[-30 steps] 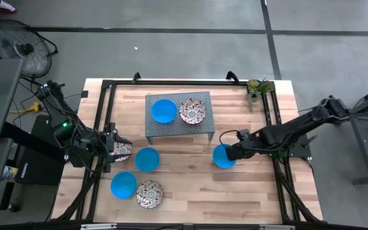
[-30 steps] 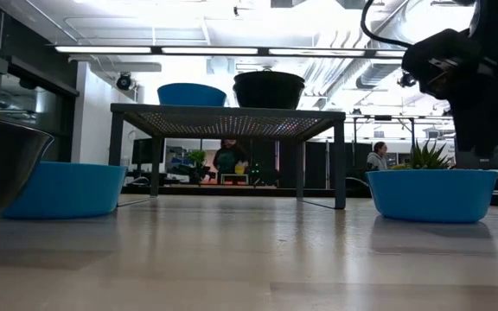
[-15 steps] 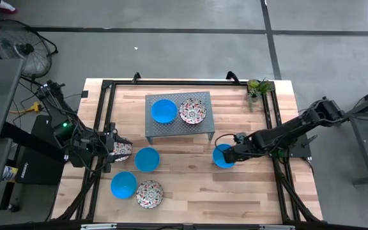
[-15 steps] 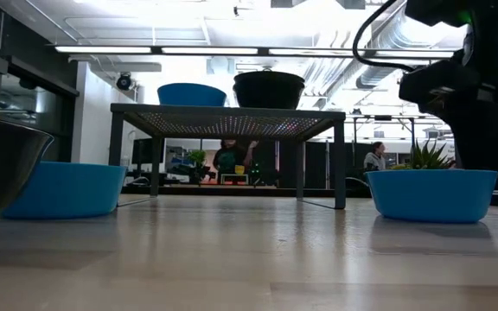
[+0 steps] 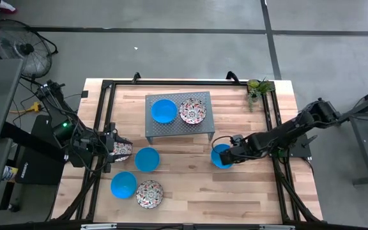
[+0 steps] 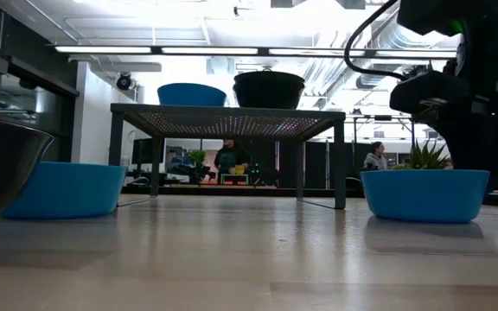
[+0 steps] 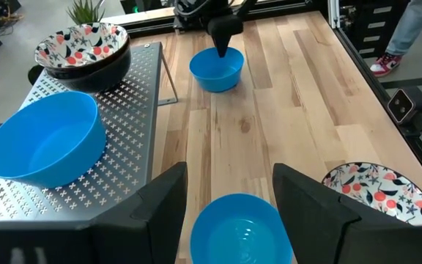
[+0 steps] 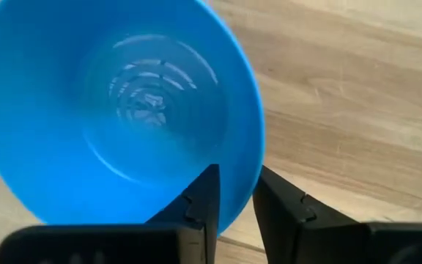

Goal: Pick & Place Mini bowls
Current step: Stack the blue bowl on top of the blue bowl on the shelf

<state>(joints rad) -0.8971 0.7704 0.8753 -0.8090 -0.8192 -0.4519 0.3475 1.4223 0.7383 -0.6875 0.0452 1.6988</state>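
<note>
Here we have the right gripper (image 5: 229, 156) low over the table (image 5: 190, 191), just right of the grey perforated stand (image 5: 177, 126), with its two fingers (image 8: 207, 198) straddling the rim of a blue bowl (image 5: 220, 155): one finger sits inside the bowl, the other outside, and the wall lies in the narrow gap between them. We see the pads close on the rim, though we cannot tell for certain that they press it. In the low view that bowl (image 6: 422, 195) rests flat on the wood, with the dark gripper rising behind it. On the stand sit three more mini bowls, a blue one (image 5: 163, 110) beside a stack of two floral ones (image 5: 192, 111). Toward the left front of the table we count another blue bowl (image 5: 147, 159), a third blue bowl (image 5: 123, 184) nearer the edge, and a floral bowl (image 5: 150, 193) just beside that one. The left gripper (image 5: 110, 150) waits at the table's left edge, beside a further floral bowl (image 5: 121, 150); its wrist view shows its fingers (image 7: 160, 209) spread well apart above the nearest blue bowl, holding nothing.
</note>
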